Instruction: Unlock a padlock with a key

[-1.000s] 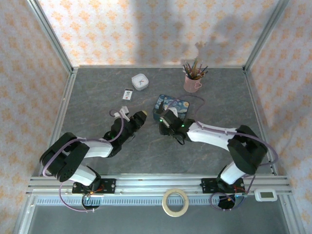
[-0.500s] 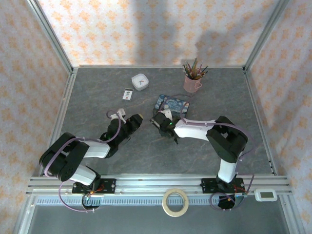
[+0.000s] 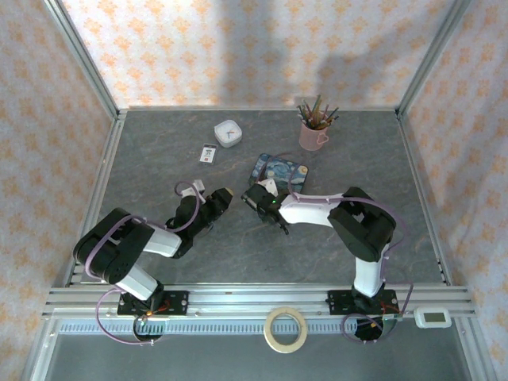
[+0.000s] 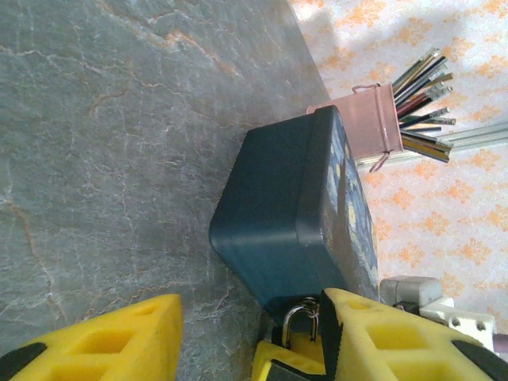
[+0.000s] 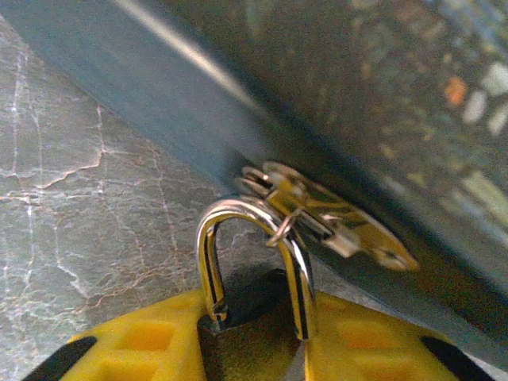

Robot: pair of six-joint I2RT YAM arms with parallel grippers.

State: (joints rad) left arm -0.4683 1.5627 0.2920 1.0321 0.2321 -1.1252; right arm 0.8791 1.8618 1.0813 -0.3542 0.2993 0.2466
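The padlock is small and dark, with a shiny looped shackle. My right gripper is shut on its body, with the shackle pointing at the side of the blue painted box. The shackle is at a small metal latch fixed to the box wall. In the top view the right gripper is at the near-left corner of the box. My left gripper is just to its left, open and empty. In the left wrist view the padlock shackle shows close to my right finger.
A pink cup of pencils stands at the back, behind the box. A white round object and a small white-and-black card lie at the back left. A tape roll lies on the front rail.
My right gripper has slid a little left along the box's near side and closed on the padlock. The right elbow has folded inward. The left gripper has moved down a little.
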